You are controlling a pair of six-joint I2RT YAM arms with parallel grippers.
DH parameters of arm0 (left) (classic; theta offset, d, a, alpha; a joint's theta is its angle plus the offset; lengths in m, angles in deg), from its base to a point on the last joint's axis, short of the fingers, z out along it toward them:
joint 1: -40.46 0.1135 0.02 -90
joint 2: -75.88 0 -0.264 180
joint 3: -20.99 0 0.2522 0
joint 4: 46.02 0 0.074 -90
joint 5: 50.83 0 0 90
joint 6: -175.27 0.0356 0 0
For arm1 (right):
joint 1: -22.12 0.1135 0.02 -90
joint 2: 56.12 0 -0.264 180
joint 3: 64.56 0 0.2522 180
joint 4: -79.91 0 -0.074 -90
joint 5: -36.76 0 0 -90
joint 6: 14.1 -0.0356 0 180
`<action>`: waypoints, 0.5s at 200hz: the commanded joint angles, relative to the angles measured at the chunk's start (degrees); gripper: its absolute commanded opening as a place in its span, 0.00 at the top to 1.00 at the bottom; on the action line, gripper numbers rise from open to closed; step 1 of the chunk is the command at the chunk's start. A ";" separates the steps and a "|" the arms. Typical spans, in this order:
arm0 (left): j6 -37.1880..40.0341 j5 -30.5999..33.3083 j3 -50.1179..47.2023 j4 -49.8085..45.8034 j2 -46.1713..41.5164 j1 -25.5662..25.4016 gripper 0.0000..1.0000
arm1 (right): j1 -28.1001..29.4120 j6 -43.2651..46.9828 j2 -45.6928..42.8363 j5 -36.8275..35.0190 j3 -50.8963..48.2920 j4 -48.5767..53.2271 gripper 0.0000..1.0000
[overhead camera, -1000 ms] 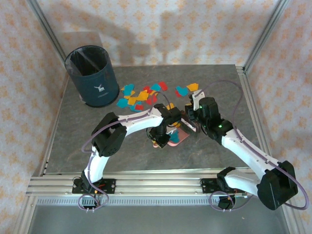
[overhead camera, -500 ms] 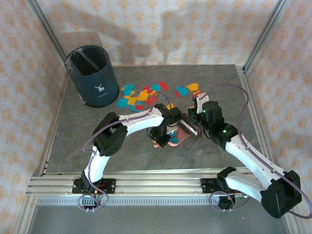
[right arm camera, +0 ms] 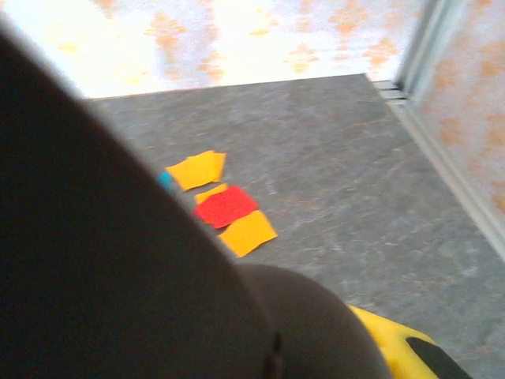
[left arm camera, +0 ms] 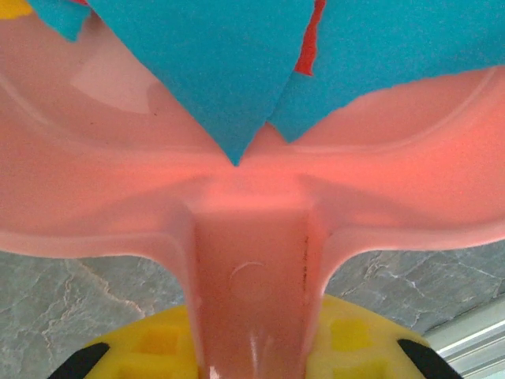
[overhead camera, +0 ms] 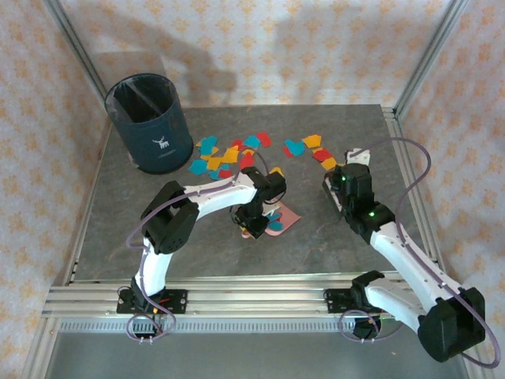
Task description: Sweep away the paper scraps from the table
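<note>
- Over the table [overhead camera: 118, 229], in the top view, the left gripper [overhead camera: 254, 224] is clamped on the handle of the pink dustpan [overhead camera: 287, 219], which lies near the middle.
- Most paper scraps [overhead camera: 229, 154] lie loose at 11 o'clock from the dustpan, with a smaller bunch toward 1 o'clock. A dark bin [overhead camera: 150, 122] stands at 10 o'clock.
- At 2 o'clock from the dustpan, apart from it, the right gripper [overhead camera: 333, 196] has its jaws closed narrow.
- From the left wrist, yellow pads pinch the pink handle at 6 o'clock. Teal pieces lie in the pan at 12 o'clock.
- From the right wrist, a dark object [right arm camera: 95, 237] rises out of the grip. Yellow and red scraps lie on the grey surface just beyond it.
</note>
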 commanded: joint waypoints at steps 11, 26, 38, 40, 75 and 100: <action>1.51 0.64 -1.60 -0.96 -2.62 0.83 1.00 | -4.15 0.32 4.39 -3.11 4.72 -6.01 1.00; 1.81 0.44 -1.87 -1.09 -2.91 0.98 1.00 | -5.68 1.84 7.03 -3.22 6.14 -7.69 1.00; 1.88 0.68 -1.96 -1.28 -3.17 1.14 1.00 | -6.55 3.47 9.14 -3.61 7.20 -9.39 1.00; 1.89 0.62 -2.03 -1.31 -3.17 1.18 1.00 | -6.65 3.75 9.52 -3.68 7.43 -9.64 1.00; 2.22 0.65 -2.19 -1.34 -3.70 1.28 1.00 | -9.10 6.79 15.72 -4.47 11.39 -12.69 1.00; 2.16 0.46 -2.13 -1.39 -3.86 1.28 1.00 | -10.29 8.83 20.61 -4.67 14.50 -14.31 1.00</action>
